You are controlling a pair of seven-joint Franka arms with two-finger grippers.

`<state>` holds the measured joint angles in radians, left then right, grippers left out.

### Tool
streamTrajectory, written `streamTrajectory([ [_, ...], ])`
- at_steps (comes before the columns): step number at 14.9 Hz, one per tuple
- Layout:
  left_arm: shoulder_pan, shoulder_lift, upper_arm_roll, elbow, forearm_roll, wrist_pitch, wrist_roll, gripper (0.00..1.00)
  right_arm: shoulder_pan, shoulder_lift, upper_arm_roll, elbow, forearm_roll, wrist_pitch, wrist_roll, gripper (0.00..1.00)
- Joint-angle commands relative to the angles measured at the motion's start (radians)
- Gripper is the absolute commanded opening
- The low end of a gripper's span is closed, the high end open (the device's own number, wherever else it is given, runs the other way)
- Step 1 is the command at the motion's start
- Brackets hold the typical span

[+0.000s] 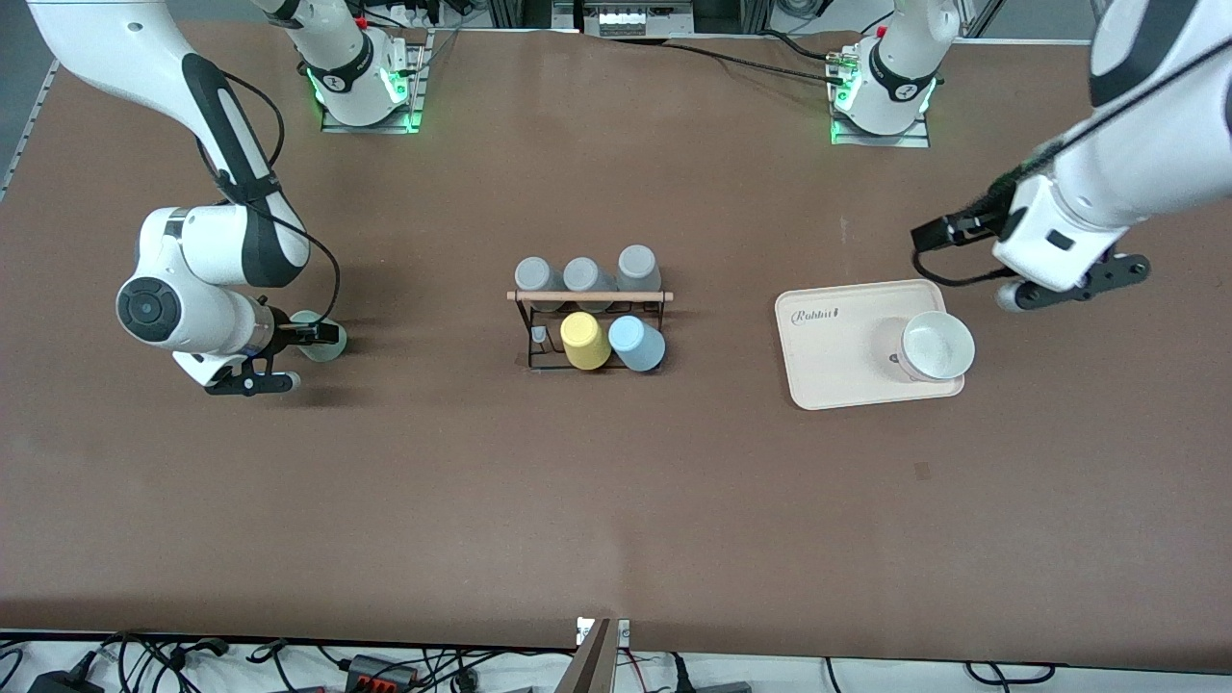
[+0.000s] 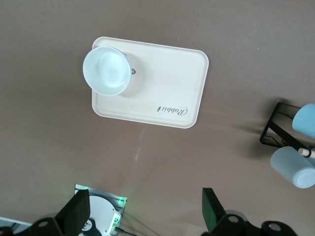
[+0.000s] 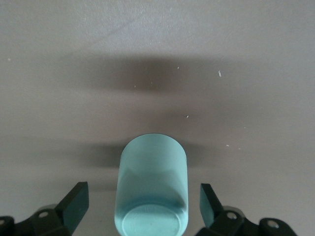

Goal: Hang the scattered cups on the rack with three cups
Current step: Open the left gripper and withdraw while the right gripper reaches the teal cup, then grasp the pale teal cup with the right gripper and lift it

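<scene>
the right gripper (image 1: 318, 335), jaws wide, straddles the mint cup (image 1: 310, 337) standing upside down near the table's right-arm edge, apparently to lift it toward the rack (image 1: 589, 318) at mid-table, where the blue cup (image 1: 637, 344) already hangs by a yellow one. the left gripper (image 2: 145, 214) moves, wide, above the cream tray (image 1: 833, 361) holding a white cup (image 1: 936, 346)

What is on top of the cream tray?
On the cream tray stands one white cup, upright and empty, at the corner toward the left arm's end, nearer the front camera. A printed word shows on the bare part. The tray surface under the cup is hidden.
</scene>
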<state>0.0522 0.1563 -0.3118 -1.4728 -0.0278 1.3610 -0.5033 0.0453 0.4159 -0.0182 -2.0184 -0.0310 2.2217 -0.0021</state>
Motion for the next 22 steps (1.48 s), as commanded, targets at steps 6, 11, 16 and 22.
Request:
streamTrajectory([
  [6,0.052,-0.086,-0.004,-0.103,0.02,0.038,0.216,1.0,-0.018,-0.055,0.0,-0.095,0.002,0.056,0.008,1.0],
  [11,0.057,-0.073,-0.006,-0.072,0.009,0.015,0.198,1.0,-0.031,-0.058,0.001,-0.094,0.003,0.046,0.004,1.0],
  [16,0.074,-0.072,-0.006,-0.073,-0.015,0.02,0.206,1.0,-0.03,-0.054,0.003,-0.092,0.003,0.047,0.013,0.82],
  [22,0.081,-0.067,-0.007,-0.083,-0.003,0.115,0.321,1.0,-0.024,-0.058,0.007,-0.037,0.002,0.041,0.001,0.23],
])
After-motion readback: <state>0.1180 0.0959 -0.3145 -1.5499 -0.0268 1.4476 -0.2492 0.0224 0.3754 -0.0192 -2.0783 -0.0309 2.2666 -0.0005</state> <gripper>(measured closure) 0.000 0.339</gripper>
